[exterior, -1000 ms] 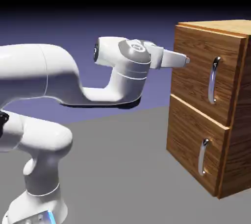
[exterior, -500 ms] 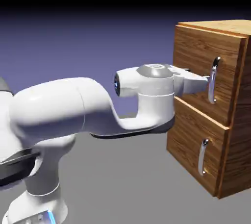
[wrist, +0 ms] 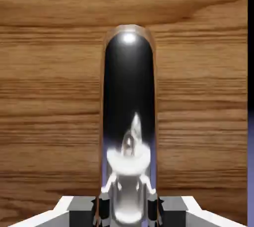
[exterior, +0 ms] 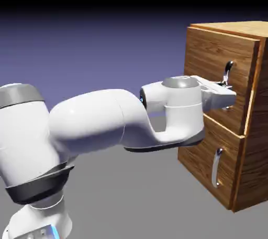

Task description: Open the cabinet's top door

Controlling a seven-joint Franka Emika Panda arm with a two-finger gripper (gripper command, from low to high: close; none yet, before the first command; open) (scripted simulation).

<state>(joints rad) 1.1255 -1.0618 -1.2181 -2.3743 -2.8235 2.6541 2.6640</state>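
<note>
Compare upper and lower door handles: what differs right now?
Grip: the gripper is shut on the upper handle; the lower handle has nothing on it.
Visibility: the upper handle is partly hidden by the gripper in the exterior view, while the lower handle shows whole.
Shared: both are curved, upright silver bars on wood-grain panels.

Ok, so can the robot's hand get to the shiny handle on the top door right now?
Yes, it looks like it: the hand seems closed on the top door's handle already, with a fingertip on each side and nothing in the way.
</note>
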